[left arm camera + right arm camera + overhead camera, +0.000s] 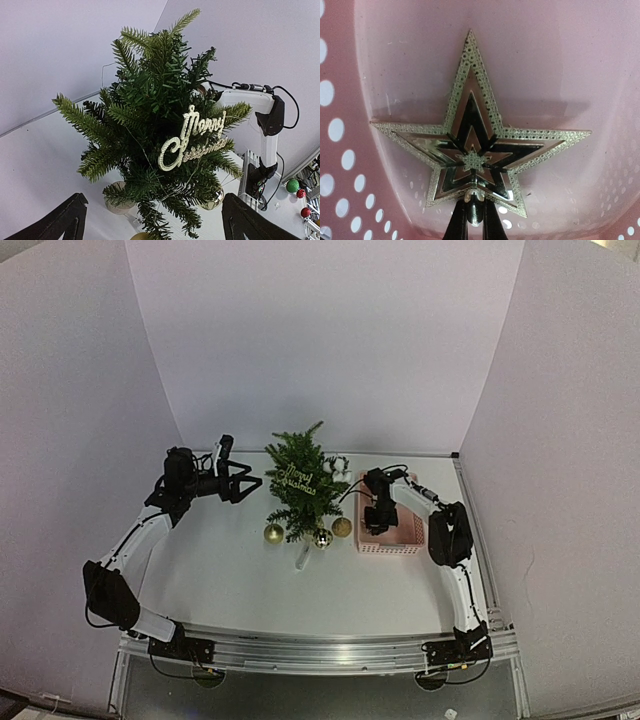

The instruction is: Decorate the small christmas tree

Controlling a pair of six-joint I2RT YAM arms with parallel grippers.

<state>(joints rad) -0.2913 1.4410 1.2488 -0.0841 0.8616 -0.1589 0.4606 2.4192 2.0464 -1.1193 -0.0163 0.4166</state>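
the white table (240, 585) carries the small christmas tree (300, 490) upright near its back edge. a pink basket (408, 540) sits just right of it. the left gripper (240, 483) gapes wide beside the tree, empty. the right gripper (472, 212), inside the basket, pinches the gold star (475, 145) by its stem. a gold "merry christmas" sign (197, 137) hangs in the branches; gold baubles (273, 533) lie at its foot.

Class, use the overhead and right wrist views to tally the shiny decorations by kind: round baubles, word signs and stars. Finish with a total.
Round baubles: 3
Merry Christmas sign: 1
Star: 1
Total: 5
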